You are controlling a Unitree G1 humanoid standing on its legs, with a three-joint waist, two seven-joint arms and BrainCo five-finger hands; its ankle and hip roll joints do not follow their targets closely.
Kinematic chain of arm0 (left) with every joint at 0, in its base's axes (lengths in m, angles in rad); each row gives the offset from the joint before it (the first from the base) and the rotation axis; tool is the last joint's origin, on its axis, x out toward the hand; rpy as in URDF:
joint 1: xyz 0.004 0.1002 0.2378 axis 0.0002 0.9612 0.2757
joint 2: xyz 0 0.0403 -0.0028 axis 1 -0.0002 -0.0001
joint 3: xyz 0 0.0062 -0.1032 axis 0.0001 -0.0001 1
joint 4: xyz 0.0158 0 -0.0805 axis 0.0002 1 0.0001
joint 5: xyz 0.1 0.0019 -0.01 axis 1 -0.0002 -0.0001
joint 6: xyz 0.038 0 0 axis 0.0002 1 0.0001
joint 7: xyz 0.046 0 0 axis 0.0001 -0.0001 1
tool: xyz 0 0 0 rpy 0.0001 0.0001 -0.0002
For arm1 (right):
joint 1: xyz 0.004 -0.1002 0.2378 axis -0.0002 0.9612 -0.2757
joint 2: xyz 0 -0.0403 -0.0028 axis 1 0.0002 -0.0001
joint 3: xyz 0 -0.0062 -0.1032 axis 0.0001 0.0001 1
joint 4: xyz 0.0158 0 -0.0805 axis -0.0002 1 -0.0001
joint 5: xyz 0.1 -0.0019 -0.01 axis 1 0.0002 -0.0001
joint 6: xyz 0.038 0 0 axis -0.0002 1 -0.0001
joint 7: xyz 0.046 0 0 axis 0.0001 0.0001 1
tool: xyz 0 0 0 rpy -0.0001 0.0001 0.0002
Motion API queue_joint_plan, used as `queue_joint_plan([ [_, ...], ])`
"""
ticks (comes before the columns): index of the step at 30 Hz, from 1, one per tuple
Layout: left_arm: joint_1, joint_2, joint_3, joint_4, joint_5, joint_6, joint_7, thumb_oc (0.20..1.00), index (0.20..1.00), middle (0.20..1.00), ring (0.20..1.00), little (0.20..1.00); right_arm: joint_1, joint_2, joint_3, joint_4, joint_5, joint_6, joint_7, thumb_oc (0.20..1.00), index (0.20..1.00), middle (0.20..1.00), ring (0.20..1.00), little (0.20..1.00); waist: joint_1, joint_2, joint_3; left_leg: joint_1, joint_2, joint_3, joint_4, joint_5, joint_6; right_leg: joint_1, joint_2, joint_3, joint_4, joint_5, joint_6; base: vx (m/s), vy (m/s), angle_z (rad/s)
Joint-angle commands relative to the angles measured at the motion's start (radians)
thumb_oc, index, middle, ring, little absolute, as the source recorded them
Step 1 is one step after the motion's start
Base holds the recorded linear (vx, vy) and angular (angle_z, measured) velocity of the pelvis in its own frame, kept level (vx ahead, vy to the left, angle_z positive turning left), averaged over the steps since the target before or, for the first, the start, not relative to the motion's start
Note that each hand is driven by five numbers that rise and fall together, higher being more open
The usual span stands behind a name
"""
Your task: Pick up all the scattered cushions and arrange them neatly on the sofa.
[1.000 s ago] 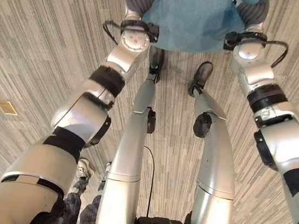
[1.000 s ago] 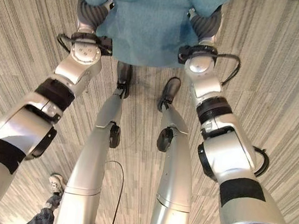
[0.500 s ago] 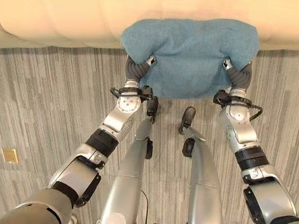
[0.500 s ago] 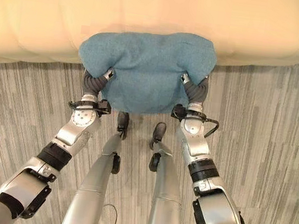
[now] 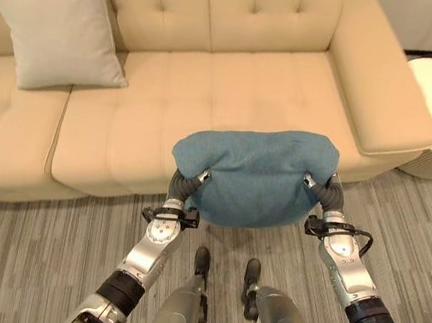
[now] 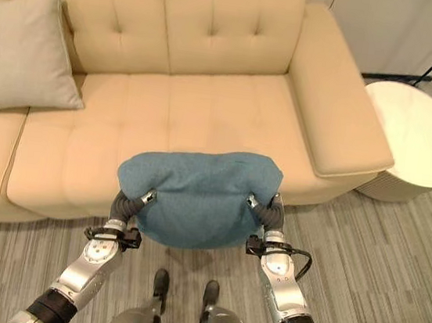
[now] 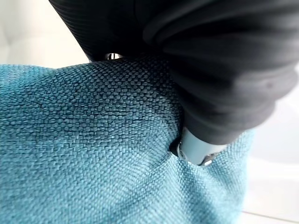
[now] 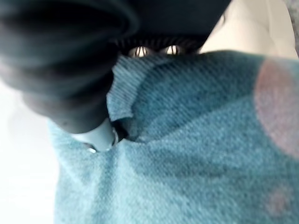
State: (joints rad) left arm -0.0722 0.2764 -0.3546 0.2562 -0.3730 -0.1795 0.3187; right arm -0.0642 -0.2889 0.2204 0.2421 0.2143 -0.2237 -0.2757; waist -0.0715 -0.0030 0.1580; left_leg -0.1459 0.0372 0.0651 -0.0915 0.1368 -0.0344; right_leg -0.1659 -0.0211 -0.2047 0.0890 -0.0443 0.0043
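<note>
Right wrist view: dark ribbed cover of right hand [image 8: 56, 70] takes 9 to 12 o'clock, running across the top edge. Silver thumb tip at roughly 8 o'clock pressed into teal cushion [image 8: 187, 154], fabric dented and folded around it. Two silver finger bits peek over the cushion's top edge near 12 o'clock. Cushion covers centre through 3 to 6 o'clock. Cream sofa [image 8: 247, 28] surface at 1 o'clock, pale blur at 7.
</note>
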Motion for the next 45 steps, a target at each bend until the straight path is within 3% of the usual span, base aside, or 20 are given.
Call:
queue_joint_plan([
  [1,-0.035,-0.002,0.044,-0.091,-0.002,-0.067,-0.023,0.2,0.2,0.2,0.2,0.2,-0.026,-0.003,-0.07,-0.107,-0.009,-0.066,-0.008,0.2,0.2,0.2,0.2,0.2,-0.022,-0.032,-0.063,0.064,0.026,0.039,0.05,-0.113,-0.07,0.04,-0.032,0.042,-0.044,0.026,0.108,0.05,-0.047,0.01],
  [5,0.007,-0.007,0.052,-0.096,-0.01,-0.056,-0.033,0.2,0.2,0.2,0.2,0.2,0.038,0.004,-0.089,-0.124,-0.011,-0.062,-0.003,0.2,0.2,0.2,0.2,0.2,-0.035,-0.043,-0.088,0.089,0.04,0.052,0.099,-0.142,-0.073,0.104,-0.023,0.046,-0.067,0.013,0.098,0.06,-0.07,0.02],
  [9,0.021,-0.021,0.042,-0.104,-0.025,-0.048,-0.03,0.2,0.2,0.2,0.2,0.2,0.056,0.002,-0.082,-0.146,-0.005,-0.058,-0.002,0.2,0.2,0.2,0.2,0.2,-0.035,-0.064,-0.075,0.044,0.043,0.039,0.259,-0.187,-0.062,0.138,-0.032,0.059,-0.065,0.001,0.084,0.0,-0.018,0.0],
  [14,0.018,-0.024,0.028,-0.119,-0.022,-0.041,-0.032,0.2,0.2,0.2,0.2,0.2,0.044,0.0,-0.077,-0.154,0.005,-0.05,0.001,0.2,0.2,0.2,0.2,0.2,-0.02,-0.075,-0.087,-0.014,0.001,0.01,0.211,-0.165,-0.043,0.143,-0.03,0.081,-0.083,0.007,0.091,0.07,0.046,-0.09],
  [16,0.017,-0.019,0.025,-0.129,-0.006,-0.035,-0.03,0.2,0.2,0.2,0.2,0.2,0.03,0.013,-0.07,-0.158,0.049,-0.057,0.006,0.2,0.2,0.2,0.2,0.2,0.002,-0.071,-0.08,-0.064,-0.033,-0.02,0.202,-0.147,-0.034,0.148,-0.013,0.122,-0.075,-0.002,0.088,0.15,0.16,-0.29],
  [18,0.043,-0.005,0.032,-0.155,0.006,-0.039,-0.042,0.2,0.2,0.2,0.2,0.2,0.021,0.026,-0.058,-0.162,0.07,-0.064,0.025,0.2,0.2,0.2,0.2,0.2,0.017,-0.069,-0.084,-0.033,-0.046,-0.041,0.192,-0.159,-0.02,0.157,-0.011,0.161,-0.065,-0.01,0.093,0.24,0.221,-0.72],
  [22,0.048,0.034,0.049,-0.187,0.034,-0.041,-0.051,0.2,0.2,0.2,0.2,0.2,0.003,0.047,-0.05,-0.168,0.098,-0.07,0.049,0.2,0.2,0.2,0.2,0.2,0.041,-0.064,-0.087,0.016,-0.045,0.003,0.172,-0.182,0.01,0.158,-0.028,0.197,-0.009,-0.032,0.117,0.15,0.171,-0.94],
  [23,0.048,0.034,0.049,-0.187,0.034,-0.041,-0.051,0.2,0.2,0.2,0.2,0.2,0.003,0.047,-0.05,-0.168,0.098,-0.07,0.049,0.2,0.2,0.2,0.2,0.2,0.041,-0.064,-0.087,0.016,-0.045,0.003,0.172,-0.182,0.01,0.158,-0.028,0.197,-0.009,-0.032,0.117,0.13,0.177,-0.51],
  [27,0.039,0.062,0.071,-0.216,0.058,-0.045,-0.038,0.2,0.2,0.2,0.2,0.2,-0.023,0.06,-0.034,-0.18,0.074,-0.072,0.063,0.2,0.2,0.2,0.2,0.2,0.05,-0.039,-0.059,0.081,-0.05,0.047,0.138,-0.195,0.052,0.046,-0.061,0.182,0.259,0.013,0.178,0.11,0.16,-0.51],
  [28,0.038,0.052,0.078,-0.222,0.051,-0.056,-0.038,0.2,0.2,0.2,0.2,0.2,-0.032,0.062,-0.016,-0.193,0.059,-0.068,0.073,0.2,0.2,0.2,0.2,0.2,0.041,-0.024,-0.047,0.134,-0.05,0.061,0.112,-0.213,0.058,-0.039,-0.077,0.13,0.265,0.025,0.167,0.13,0.104,-0.47],
  [31,0.047,0.048,0.078,-0.23,0.041,-0.056,-0.045,0.2,0.2,0.2,0.2,0.2,-0.032,0.051,-0.011,-0.197,0.059,-0.066,0.076,0.2,0.2,0.2,0.2,0.2,0.027,-0.025,-0.044,0.157,-0.064,0.046,0.099,-0.224,0.061,-0.067,-0.057,0.13,0.172,0.042,0.155,0.15,0.002,-0.25],
  [33,0.05,0.043,0.085,-0.231,0.033,-0.055,-0.049,0.2,0.2,0.2,0.2,0.2,-0.031,0.044,-0.009,-0.199,0.061,-0.063,0.083,0.2,0.2,0.2,0.2,0.2,0.019,-0.031,-0.04,0.17,-0.073,0.038,0.098,-0.234,0.057,-0.077,-0.055,0.129,0.073,0.073,0.157,0.14,-0.062,0.04],
  [38,0.036,0.024,0.075,-0.209,0.027,-0.062,-0.058,0.2,0.2,0.2,0.2,0.2,-0.003,0.039,-0.016,-0.201,0.065,-0.067,0.094,0.2,0.2,0.2,0.2,0.2,0.01,-0.044,-0.041,0.181,-0.079,0.007,0.127,-0.273,0.035,-0.05,-0.059,0.126,-0.011,0.108,0.154,0.13,-0.146,0.23],
  [41,0.042,0.005,0.065,-0.211,-0.008,-0.067,-0.074,0.2,0.2,0.2,0.2,0.2,0.019,0.02,-0.029,-0.207,0.069,-0.069,0.092,0.2,0.2,0.2,0.2,0.2,0.002,-0.045,-0.048,0.148,-0.056,0.01,0.238,-0.303,0.0,0.003,-0.069,0.09,-0.043,0.1,0.135,0.14,-0.187,0.62],
  [42,0.04,-0.004,0.059,-0.208,-0.02,-0.067,-0.078,0.2,0.2,0.2,0.2,0.2,0.023,0.003,-0.036,-0.209,0.07,-0.067,0.09,0.2,0.2,0.2,0.2,0.2,0.002,-0.051,-0.04,0.074,-0.034,0.022,0.381,-0.292,-0.027,0.045,-0.078,0.065,-0.059,0.085,0.117,0.1,-0.191,0.82],
  [45,0.045,-0.015,0.061,-0.205,-0.032,-0.061,-0.084,0.2,0.2,0.2,0.2,0.2,0.03,-0.007,-0.047,-0.218,0.081,-0.063,0.085,0.2,0.2,0.2,0.2,0.2,0.007,-0.054,-0.036,0.002,0.002,0.062,0.472,-0.251,-0.038,0.088,-0.08,0.034,-0.081,0.06,0.096,0.08,-0.102,0.67],
])
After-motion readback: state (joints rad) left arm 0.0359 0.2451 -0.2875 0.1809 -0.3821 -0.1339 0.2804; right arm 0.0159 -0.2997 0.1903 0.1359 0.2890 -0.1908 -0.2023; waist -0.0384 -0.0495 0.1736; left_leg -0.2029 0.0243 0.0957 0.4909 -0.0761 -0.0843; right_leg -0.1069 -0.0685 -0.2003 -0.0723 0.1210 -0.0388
